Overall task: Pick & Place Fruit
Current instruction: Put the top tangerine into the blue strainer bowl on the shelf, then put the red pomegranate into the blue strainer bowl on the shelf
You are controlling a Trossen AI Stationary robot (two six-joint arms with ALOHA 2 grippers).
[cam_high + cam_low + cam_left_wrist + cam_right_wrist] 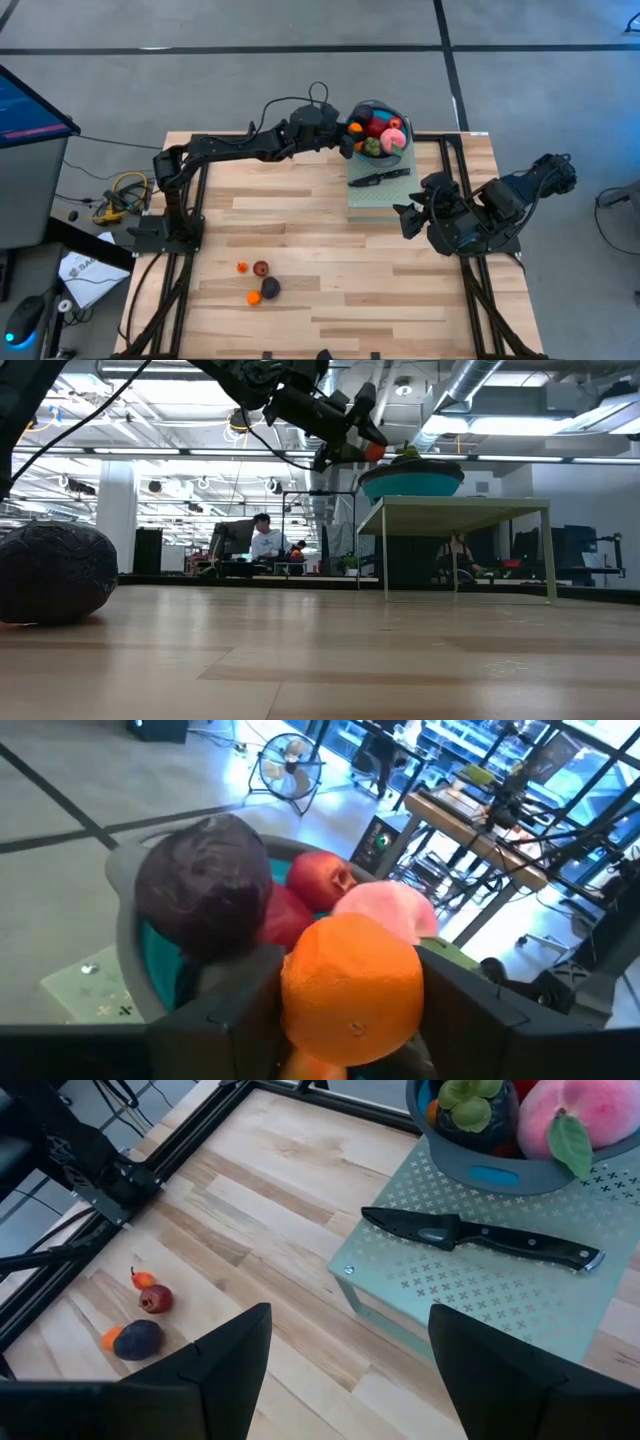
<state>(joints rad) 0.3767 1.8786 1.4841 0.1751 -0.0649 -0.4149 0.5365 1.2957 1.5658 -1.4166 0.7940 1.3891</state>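
Fruit sorting scene on a wooden table [330, 250], seen from overhead. At about one o'clock on the table stands a pale green raised stand [385, 190] carrying a grey bowl [400, 152] with a teal lining, already heaped with fruit: a dark purple plum [205, 885], a red apple [320, 880], a pink peach [385, 910] and a green piece [468, 1102]. A black knife [480, 1235] lies on the stand just beside the bowl.

The left tool [350, 135] hangs at the bowl's nine o'clock edge, pinching a small orange [350, 985] between its fingers [240, 1005]; the orange sits directly over the heap, not yet let go.

The right tool [412, 218] waits near the stand's five o'clock corner, fingers spread and holding nothing.

Four pieces remain on the table around seven o'clock: a tiny orange one [242, 267], a red one [261, 268], a dark purple one [270, 287] and another orange one [254, 297], the last three close together.

Risk from here: the bowl looks full to the rim, but an orange released at its left side would likely settle inside and stay there. The release could still nudge a neighbouring fruit out.
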